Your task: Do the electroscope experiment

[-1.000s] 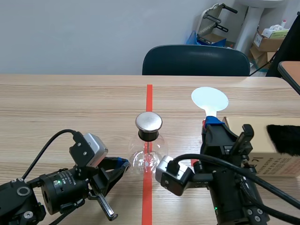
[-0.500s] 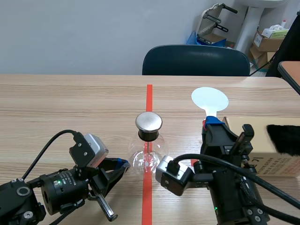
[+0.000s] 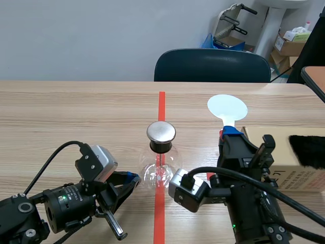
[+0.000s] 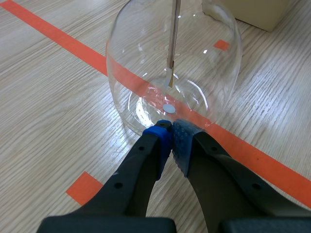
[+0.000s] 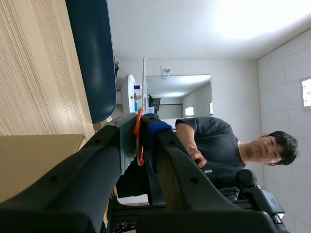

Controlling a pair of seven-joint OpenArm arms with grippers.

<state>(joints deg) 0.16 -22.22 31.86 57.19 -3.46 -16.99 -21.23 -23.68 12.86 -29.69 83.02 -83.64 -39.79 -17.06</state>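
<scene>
Big wooden table [image 3: 61, 112], glass electroscope [image 3: 161, 162] standing mid-table on the tape line. A cardboard box [image 3: 299, 175] sits to its right. Nearer on that side, the right gripper [image 3: 231, 133] pinches a white paddle [image 3: 227, 108] flat, probably ready for the metal cap [image 3: 161, 132]. The left gripper [image 4: 171, 133] has its fingers pressed together, tips against the flask's base, steadying it I guess.

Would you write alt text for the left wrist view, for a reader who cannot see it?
The left gripper, shut, points at the base of a glass electroscope flask standing on an orange-red tape line; a thin strip hangs inside.
</scene>
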